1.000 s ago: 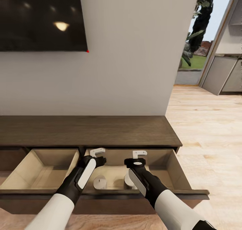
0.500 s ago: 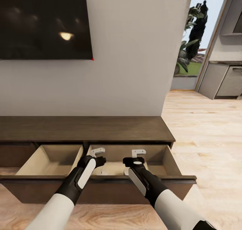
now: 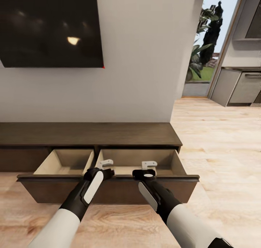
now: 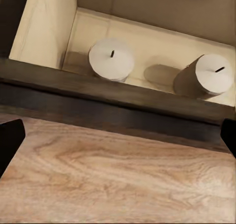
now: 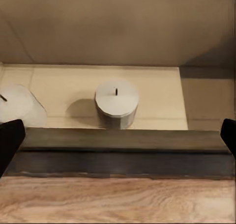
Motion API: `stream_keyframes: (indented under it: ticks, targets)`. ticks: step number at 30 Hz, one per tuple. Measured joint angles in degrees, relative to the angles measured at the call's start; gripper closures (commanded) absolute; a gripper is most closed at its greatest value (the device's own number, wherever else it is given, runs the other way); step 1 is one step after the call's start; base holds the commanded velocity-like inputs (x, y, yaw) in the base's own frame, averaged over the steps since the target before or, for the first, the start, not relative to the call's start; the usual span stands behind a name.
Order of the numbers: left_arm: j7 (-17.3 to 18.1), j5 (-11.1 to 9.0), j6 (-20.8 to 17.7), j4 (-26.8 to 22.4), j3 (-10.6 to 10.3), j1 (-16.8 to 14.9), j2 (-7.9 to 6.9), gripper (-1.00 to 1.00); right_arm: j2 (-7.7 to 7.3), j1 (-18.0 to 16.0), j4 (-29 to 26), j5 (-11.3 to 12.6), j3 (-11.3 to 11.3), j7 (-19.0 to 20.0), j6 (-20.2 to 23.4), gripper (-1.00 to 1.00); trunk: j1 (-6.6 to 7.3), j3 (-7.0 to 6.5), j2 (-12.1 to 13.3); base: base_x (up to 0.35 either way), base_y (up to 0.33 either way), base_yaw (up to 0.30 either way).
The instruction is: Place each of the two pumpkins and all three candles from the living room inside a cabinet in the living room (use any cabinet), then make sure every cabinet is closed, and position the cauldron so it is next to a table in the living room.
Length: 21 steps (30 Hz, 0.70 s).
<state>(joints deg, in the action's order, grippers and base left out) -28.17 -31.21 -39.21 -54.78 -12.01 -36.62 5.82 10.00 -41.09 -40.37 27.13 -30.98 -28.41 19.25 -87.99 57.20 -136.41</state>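
In the head view the cabinet [image 3: 90, 133] runs across the middle of the frame from the left edge to just right of centre, a long low dark-brown unit against a pale wall; two of its drawers stand pulled out side by side, the left drawer [image 3: 65, 162] and the right drawer [image 3: 139, 161], both with pale beige insides; their dark fronts form one band across the lower middle of the frame.

The left gripper [image 3: 105, 163] sits just left of centre in the lower half, over the front edge of the right drawer; its white fingers [image 3: 101, 165] stand apart and hold nothing; the right gripper [image 3: 149, 164] sits just right of centre at the same height, its fingers [image 3: 146, 165] likewise spread and empty; in each wrist view the dark fingertips show only at the two side edges of the frame, well apart.

In the left wrist view two candles lie inside the drawer behind its dark front board [image 4: 118, 103]: one candle [image 4: 111, 59] upright at upper centre, wick end facing the camera, and a second candle [image 4: 204, 76] at upper right, well apart from the first; the right wrist view shows a candle [image 5: 116, 103] standing upright at centre on the drawer floor, with another candle [image 5: 17, 111] cut off at the left edge.

A black screen [image 3: 50, 27] hangs on the wall at upper left; light wooden floor [image 3: 217, 143] fills the right and bottom of the frame; a doorway [image 3: 204, 48] at upper right opens onto greenery.
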Motion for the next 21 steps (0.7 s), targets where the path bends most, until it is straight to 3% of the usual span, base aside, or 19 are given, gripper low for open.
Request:
stream_keyframes:
  ticks: [7, 15, 21]
  targets:
    - [-0.01, 0.01, 0.00, 0.00, 0.08, 0.00, -0.08, -1.00, 0.00, 0.01, -2.64, 0.05, -0.09, 0.24, -0.23, -1.00, 1.54, -1.26, 2.81, -0.303, 0.000, 0.000]
    - [-0.01, 0.04, 0.00, -0.17, 0.10, 0.00, -0.09, -1.00, 0.00, 0.02, -3.72, 0.07, -2.00, 0.44, -0.32, -1.00, 3.33, -2.70, 6.01, -0.032, 0.000, 0.000]
    - [0.00, 0.02, 0.00, -1.88, 0.39, 0.02, -0.25, -1.00, 0.00, 0.01, -3.78, 0.07, -2.18, 0.44, -0.44, -1.00, 3.55, -2.88, 6.42, -0.001, 0.000, 0.000]
